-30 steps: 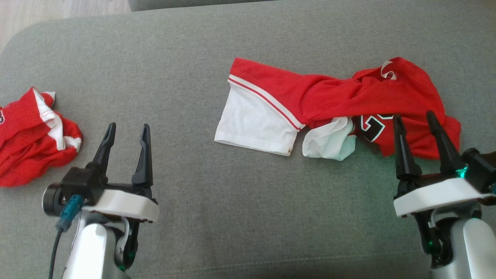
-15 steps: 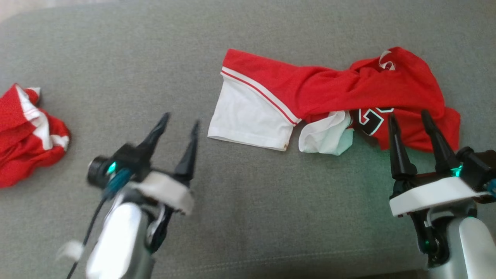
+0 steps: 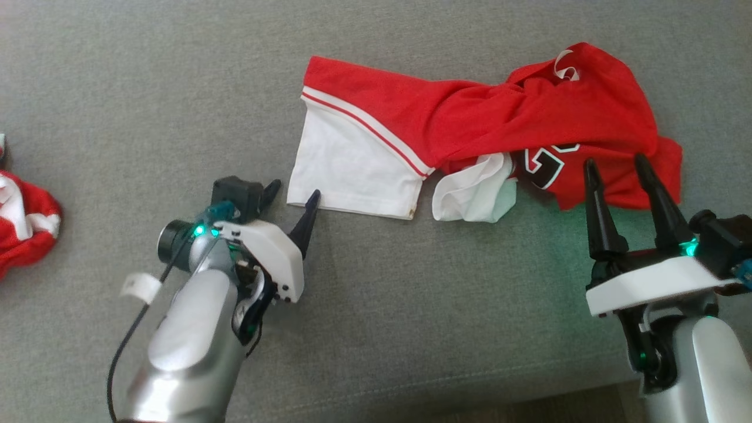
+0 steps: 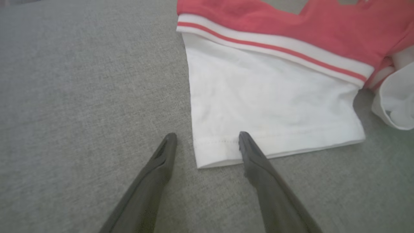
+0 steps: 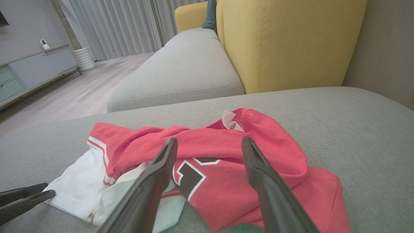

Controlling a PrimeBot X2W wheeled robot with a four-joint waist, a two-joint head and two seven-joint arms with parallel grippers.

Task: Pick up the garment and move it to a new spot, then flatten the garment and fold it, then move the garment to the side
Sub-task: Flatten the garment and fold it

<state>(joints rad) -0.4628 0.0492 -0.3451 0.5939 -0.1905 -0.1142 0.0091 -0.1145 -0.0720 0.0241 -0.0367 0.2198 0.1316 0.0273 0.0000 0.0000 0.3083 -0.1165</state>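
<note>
Shirt point(image 3: 487, 117) looks light and limp, bunched upper right; pinch its white sleeve corner point(image 3: 305, 200) mid-frame, straddled by the spread left gripper point(image 3: 294, 191); right gripper point(image 3: 615, 161) also spread, empty.

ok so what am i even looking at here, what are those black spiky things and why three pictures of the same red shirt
All three pictures come from one robot at one moment. The black spikes are the fingers of its two grippers.

The head view looks down from the robot's head. It shows the left gripper at lower left and the right gripper at lower right. The other two pictures come from a camera on each wrist, looking along that gripper's own fingers.

On the grey sofa cushion lies a crumpled red and white jersey. A second red garment sits at the far left edge.

Both grippers are open and hold nothing. The left one hovers at the corner of the jersey's white part, and the right one points at its bunched red end.
</note>
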